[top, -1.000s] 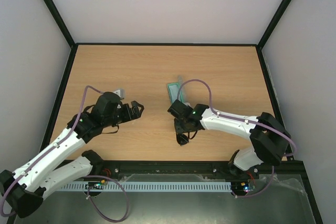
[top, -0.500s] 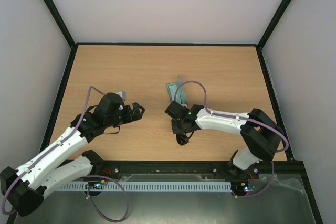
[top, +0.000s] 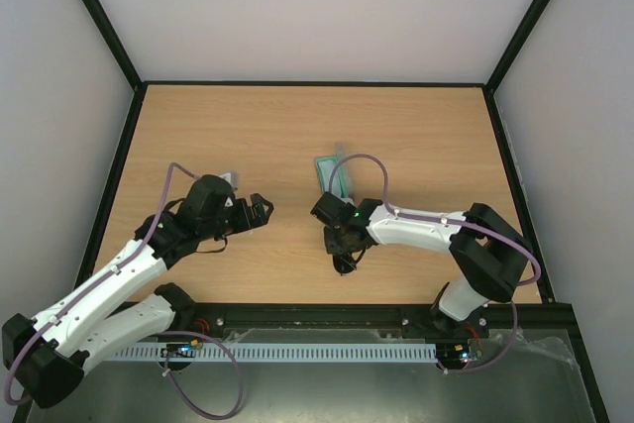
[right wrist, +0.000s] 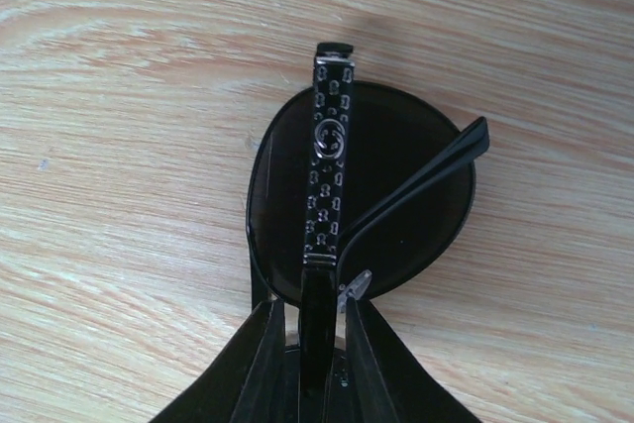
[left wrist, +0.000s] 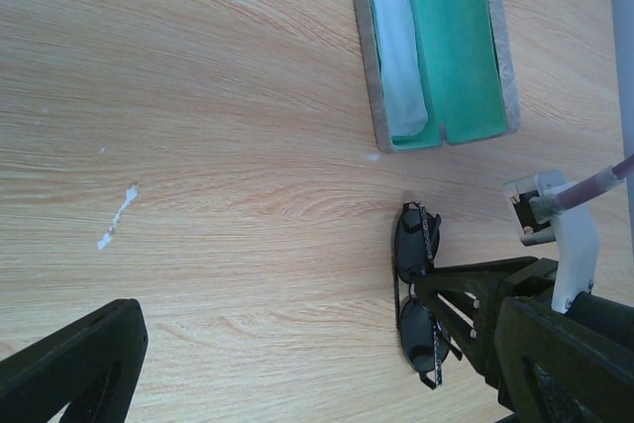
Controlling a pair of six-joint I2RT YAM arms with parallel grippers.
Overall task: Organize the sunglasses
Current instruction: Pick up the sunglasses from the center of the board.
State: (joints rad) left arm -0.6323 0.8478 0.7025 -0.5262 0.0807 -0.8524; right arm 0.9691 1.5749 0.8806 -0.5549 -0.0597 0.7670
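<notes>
The black sunglasses (right wrist: 396, 185) lie folded on the wooden table, also seen in the top view (top: 345, 264) and the left wrist view (left wrist: 414, 294). My right gripper (right wrist: 317, 309) points down at them in the top view (top: 343, 248). Its two fingers stand on either side of one patterned temple arm (right wrist: 329, 160), with a narrow gap on each side. My left gripper (left wrist: 333, 354) is wide open and empty, a hand's width left of the sunglasses (top: 261, 210).
The grey case (left wrist: 495, 37) lies open beyond the sunglasses, showing its green lining, with a pale folded cloth (left wrist: 398, 56) in one half. In the top view the case (top: 334, 174) sits just behind my right wrist. Black frame rails border the table.
My right gripper has shifted slightly left over the sunglasses. My left gripper has barely moved. The sunglasses and the case have not moved.
</notes>
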